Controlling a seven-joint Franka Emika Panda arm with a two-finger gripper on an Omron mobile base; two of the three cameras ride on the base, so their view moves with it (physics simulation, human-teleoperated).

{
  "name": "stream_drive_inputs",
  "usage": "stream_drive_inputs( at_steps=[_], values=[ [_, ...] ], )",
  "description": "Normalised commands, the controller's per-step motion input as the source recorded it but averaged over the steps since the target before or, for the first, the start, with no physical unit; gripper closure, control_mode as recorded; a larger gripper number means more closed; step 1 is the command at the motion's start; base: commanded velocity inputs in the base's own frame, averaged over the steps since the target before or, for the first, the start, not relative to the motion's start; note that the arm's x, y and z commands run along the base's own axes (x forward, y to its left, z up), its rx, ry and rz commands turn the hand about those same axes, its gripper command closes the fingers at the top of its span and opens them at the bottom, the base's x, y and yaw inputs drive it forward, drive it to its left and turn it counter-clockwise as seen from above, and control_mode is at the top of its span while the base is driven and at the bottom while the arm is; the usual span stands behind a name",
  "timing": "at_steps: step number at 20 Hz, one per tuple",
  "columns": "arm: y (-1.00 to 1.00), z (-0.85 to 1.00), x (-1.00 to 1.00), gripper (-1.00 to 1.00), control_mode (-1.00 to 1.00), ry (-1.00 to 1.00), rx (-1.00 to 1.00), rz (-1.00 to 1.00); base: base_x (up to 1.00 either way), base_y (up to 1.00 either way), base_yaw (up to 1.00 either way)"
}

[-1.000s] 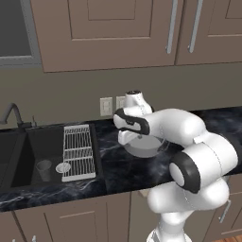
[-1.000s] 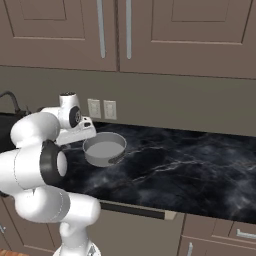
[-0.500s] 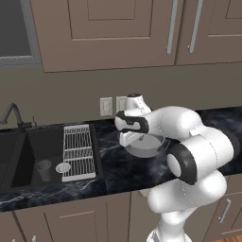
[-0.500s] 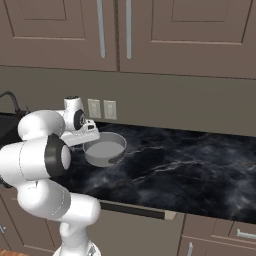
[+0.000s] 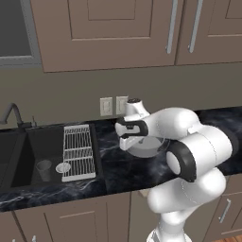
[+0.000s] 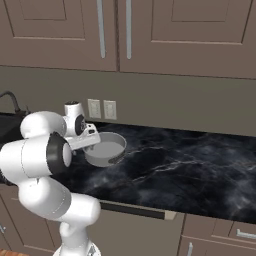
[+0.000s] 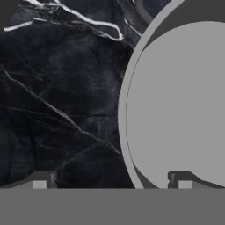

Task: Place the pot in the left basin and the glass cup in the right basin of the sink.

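The wide grey pot (image 5: 150,147) sits on the dark marble counter, right of the black sink (image 5: 97,158); it also shows in the right base view as the pot (image 6: 106,149). My gripper (image 5: 128,145) hangs open just above the pot's left rim. In the hand view the gripper (image 7: 110,181) straddles the pot's rim (image 7: 125,110), one fingertip (image 7: 182,179) over the pot's inside and the other over the counter. The glass cup (image 5: 43,169) stands upright in the right basin (image 5: 45,142), beside the white wire rack (image 5: 78,150). A strip of the left basin (image 5: 7,158) shows at the frame's edge.
A dark curved faucet (image 5: 12,113) rises behind the sink. Two wall outlets (image 5: 113,106) sit on the backsplash behind the hand. Wooden cabinets hang above. The counter (image 6: 190,165) stretches to the right of the pot.
The hand has come down a little toward the pot's left rim, and the arm's elbow has swung. The pot and the cup have not moved.
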Motion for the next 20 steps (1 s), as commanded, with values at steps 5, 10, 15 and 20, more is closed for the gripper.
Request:
stream_drive_inputs(
  at_steps=[5,10,15,20],
  values=[
    [-0.04,-0.19,0.17,-1.0,-1.0,0.0,0.0,-0.02,0.0,0.0,0.0],
    [0.01,-0.19,0.06,-1.0,-1.0,0.0,0.0,-0.05,0.0,0.0,0.0],
    [0.0,-0.21,0.0,-1.0,-1.0,-0.03,0.0,-0.02,0.0,0.0,0.0],
    [-0.01,-0.2,0.02,-1.0,-1.0,-0.05,0.0,-0.01,0.0,0.0,0.0]
  ],
)
